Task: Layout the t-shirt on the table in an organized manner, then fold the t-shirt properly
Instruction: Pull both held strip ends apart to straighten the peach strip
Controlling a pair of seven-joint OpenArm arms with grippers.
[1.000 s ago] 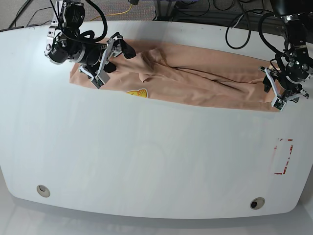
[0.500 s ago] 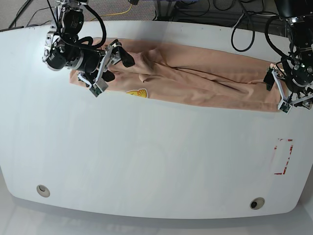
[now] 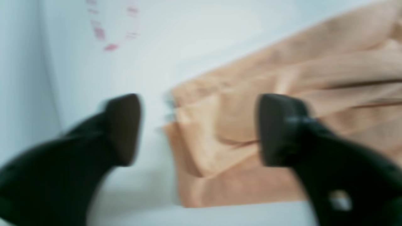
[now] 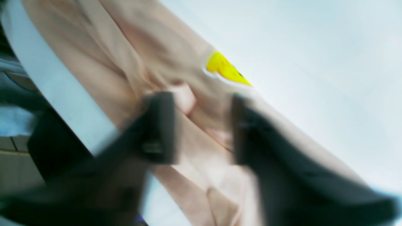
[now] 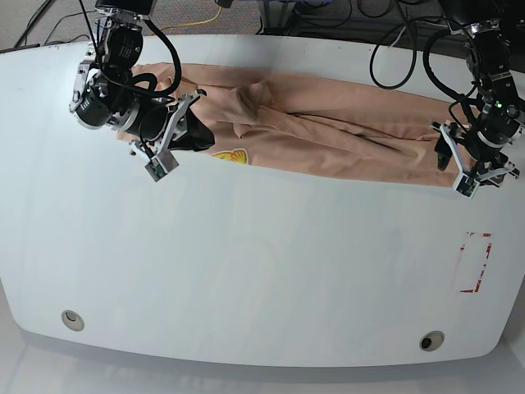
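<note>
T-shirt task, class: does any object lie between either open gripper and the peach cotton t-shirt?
Nothing visible does. The left gripper straddles the peach cotton t-shirt's corner; the right gripper hangs directly over its folds.

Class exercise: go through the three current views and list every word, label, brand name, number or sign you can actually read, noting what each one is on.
No readable words, brands or numbers in any view.
Yellow print on the t-shirt: a picture, no text legible.
Red tape mark on the table: a broken rectangle outline, no writing.
Both wrist views are too blurred to read anything.
</note>
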